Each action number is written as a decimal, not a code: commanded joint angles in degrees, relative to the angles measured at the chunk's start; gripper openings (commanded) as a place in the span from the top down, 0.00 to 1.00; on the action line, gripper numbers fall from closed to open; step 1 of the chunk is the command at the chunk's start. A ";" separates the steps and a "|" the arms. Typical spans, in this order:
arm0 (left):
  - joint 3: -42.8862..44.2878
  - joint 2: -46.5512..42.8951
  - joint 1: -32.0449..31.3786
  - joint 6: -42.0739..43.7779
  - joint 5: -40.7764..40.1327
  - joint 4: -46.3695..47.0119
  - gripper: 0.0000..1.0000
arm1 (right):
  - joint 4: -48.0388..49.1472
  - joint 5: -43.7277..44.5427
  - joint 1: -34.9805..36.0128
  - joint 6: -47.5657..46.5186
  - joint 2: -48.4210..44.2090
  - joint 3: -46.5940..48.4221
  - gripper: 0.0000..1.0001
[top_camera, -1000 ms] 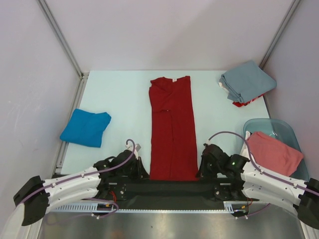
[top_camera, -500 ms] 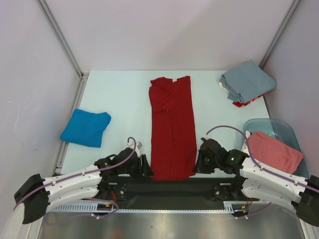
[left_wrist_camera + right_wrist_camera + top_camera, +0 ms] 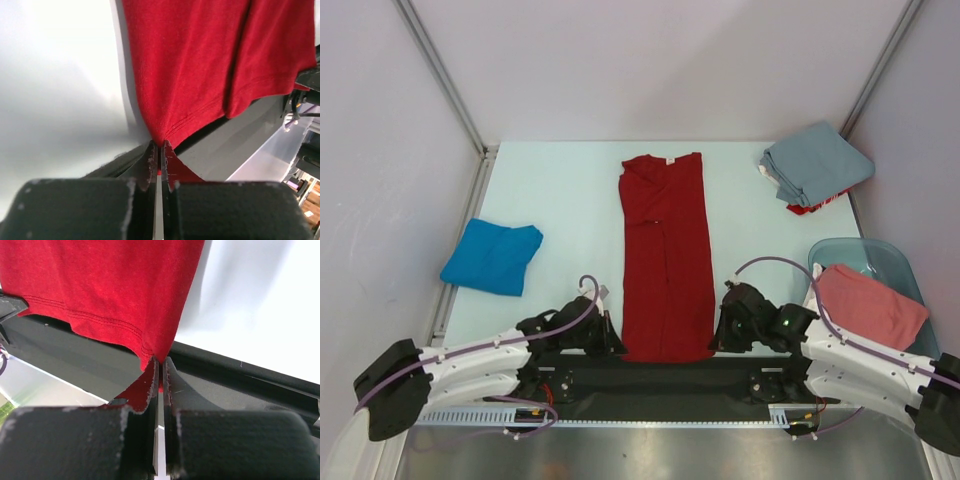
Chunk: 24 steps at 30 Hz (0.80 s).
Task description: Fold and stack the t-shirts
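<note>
Left tool and right tool each pinch a near hem corner of the red shirt.
The red shirt lies folded into a long strip down the middle of the surface, collar at the far end. Both tools' jaws are closed tight on its cloth at the near edge. A folded blue shirt sits well apart on the left. A grey-blue shirt tops a pile far right, and a pink shirt drapes over the bin.
</note>
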 commanded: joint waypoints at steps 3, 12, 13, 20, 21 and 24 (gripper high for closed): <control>3.66 -5.00 0.12 1.09 -1.28 -5.10 1.00 | 0.33 0.69 0.18 -0.31 -1.98 1.56 1.00; 13.41 -0.80 11.96 7.59 1.87 -3.63 0.99 | 1.21 0.35 -16.56 -12.43 5.40 13.25 1.00; 14.65 1.65 13.72 9.69 2.58 -3.02 1.00 | 2.52 -1.22 -18.78 -13.84 7.76 14.39 1.00; 29.76 18.09 23.40 16.12 3.38 -2.14 0.99 | 6.57 -5.81 -31.36 -21.40 25.07 28.62 1.00; 32.48 19.85 24.10 16.47 3.38 -1.70 1.00 | 7.62 -6.51 -32.50 -22.19 27.01 31.60 1.00; 37.15 26.35 26.66 16.13 3.64 -0.20 1.00 | 9.72 -8.35 -35.41 -22.99 34.66 36.96 1.00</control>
